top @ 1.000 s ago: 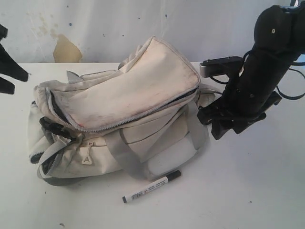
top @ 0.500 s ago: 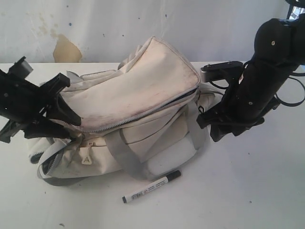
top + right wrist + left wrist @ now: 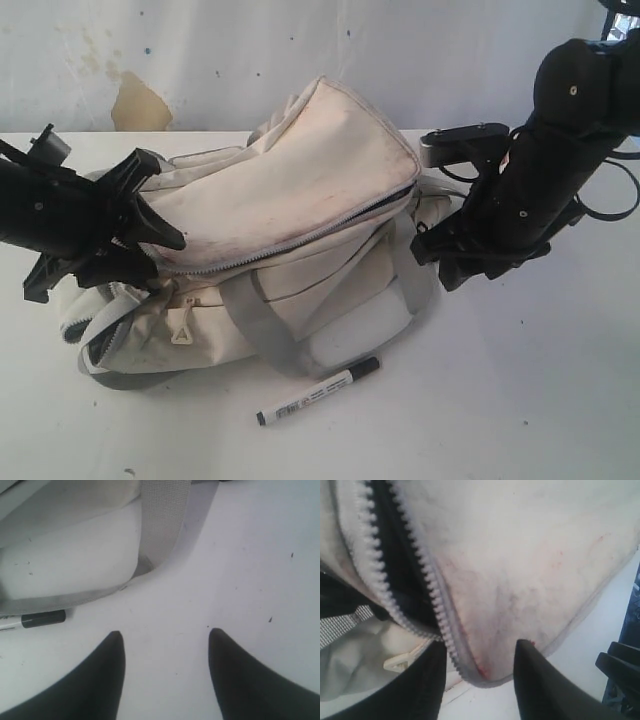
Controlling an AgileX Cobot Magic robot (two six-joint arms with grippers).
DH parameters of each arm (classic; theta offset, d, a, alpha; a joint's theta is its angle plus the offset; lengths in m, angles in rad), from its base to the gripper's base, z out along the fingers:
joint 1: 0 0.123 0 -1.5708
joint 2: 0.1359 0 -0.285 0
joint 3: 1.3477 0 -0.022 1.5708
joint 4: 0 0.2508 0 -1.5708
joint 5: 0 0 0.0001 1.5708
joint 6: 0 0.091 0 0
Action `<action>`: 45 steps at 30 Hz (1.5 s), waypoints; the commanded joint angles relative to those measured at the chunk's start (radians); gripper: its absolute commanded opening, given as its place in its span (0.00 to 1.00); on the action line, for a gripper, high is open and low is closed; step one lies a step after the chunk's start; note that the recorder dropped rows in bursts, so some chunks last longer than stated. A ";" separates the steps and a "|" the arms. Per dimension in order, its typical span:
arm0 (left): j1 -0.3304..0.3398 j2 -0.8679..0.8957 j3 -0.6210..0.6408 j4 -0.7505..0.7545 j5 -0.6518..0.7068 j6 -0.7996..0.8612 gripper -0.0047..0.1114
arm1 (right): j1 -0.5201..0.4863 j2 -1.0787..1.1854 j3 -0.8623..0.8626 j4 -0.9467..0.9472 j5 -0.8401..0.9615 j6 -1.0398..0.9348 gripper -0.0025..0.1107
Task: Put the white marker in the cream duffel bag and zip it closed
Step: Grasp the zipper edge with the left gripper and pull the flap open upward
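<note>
Cream fabric duffel bag (image 3: 330,300): on white table (image 3: 520,400), zipper parted at left end, dark lining exposed for loading
Slim white marker with black cap (image 3: 318,390): flat on table, just beside grey webbing strap (image 3: 265,330), outside bag
Left gripper (image 3: 480,645): fingers apart, astride flap's zipper edge, probably to lift it
Right gripper (image 3: 166,631): fingers wide, empty, over table near marker cap, probably poised for pickup

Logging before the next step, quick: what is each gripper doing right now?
Left gripper: open, jaws either side of the cream duffel bag zipper edge, holding nothing.
Right gripper: open, empty, over the table.
</note>
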State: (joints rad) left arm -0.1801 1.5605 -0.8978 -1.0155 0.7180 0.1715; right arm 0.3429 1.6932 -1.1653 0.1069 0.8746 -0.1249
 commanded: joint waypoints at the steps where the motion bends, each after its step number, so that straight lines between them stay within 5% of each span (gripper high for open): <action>1: -0.006 0.032 0.004 -0.036 0.012 0.006 0.41 | -0.004 -0.007 0.003 -0.001 -0.011 -0.001 0.44; 8: -0.006 0.056 0.001 -0.092 0.018 0.048 0.04 | -0.004 -0.007 0.003 -0.001 -0.011 -0.001 0.44; 17: -0.002 0.056 0.001 -0.286 0.133 0.164 0.04 | -0.004 -0.007 0.003 -0.001 -0.011 -0.005 0.44; 24: -0.002 0.056 0.001 -0.199 0.150 0.161 0.05 | -0.004 -0.007 0.003 -0.001 -0.011 -0.007 0.44; 33: -0.002 0.056 0.001 -0.203 0.195 0.141 0.37 | -0.004 -0.007 0.003 -0.001 -0.006 -0.007 0.44; 40: -0.002 0.056 0.001 -0.206 0.201 0.141 0.32 | -0.004 -0.007 0.003 -0.001 -0.008 -0.007 0.44; 45: -0.002 0.056 0.001 -0.212 0.133 0.141 0.07 | -0.004 -0.007 0.003 -0.001 -0.008 -0.007 0.44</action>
State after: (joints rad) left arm -0.1801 1.6177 -0.8961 -1.2136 0.8908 0.3154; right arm 0.3429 1.6932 -1.1653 0.1069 0.8722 -0.1249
